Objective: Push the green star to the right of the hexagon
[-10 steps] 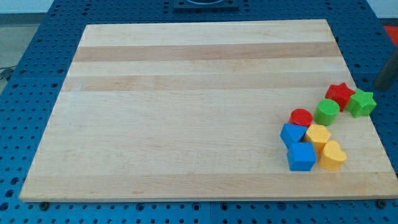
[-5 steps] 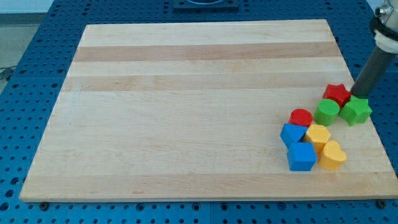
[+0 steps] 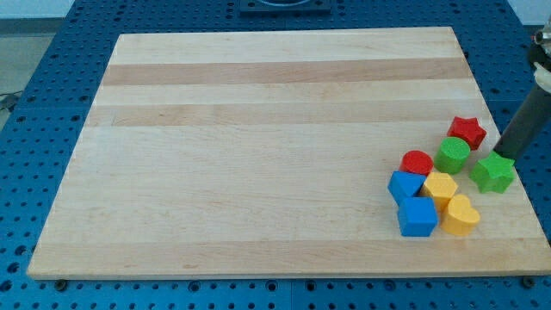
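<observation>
**Bright, even light; sharp frame**

Soft overhead light falls evenly across the pale wooden board (image 3: 284, 146), with no glare. The small coloured blocks cast only faint, short shadows. Focus is crisp to the edges, without visible distortion.

Wooden board (image 3: 258, 129) on blue perforated table (image 3: 34, 172). Landmark: green cylinder (image 3: 452, 155), near board's right edge. Red star (image 3: 466, 132) just up-right of it. Red cylinder (image 3: 417, 163) just left. Blue blocks (image 3: 405, 186) (image 3: 417, 217) below-left. Yellow heart (image 3: 460, 215) below.
</observation>
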Robot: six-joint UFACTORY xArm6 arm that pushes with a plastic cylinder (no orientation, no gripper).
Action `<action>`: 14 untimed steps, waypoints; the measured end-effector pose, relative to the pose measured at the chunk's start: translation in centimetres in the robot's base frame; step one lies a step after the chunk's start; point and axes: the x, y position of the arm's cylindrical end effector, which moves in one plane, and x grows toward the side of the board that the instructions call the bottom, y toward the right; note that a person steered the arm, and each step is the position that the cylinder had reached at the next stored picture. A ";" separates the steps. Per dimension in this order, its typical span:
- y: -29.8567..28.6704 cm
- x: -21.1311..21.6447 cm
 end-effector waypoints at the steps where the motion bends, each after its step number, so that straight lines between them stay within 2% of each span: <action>1: 0.0 0.2; 7: 0.1 0.5; 14: -3.7 1.8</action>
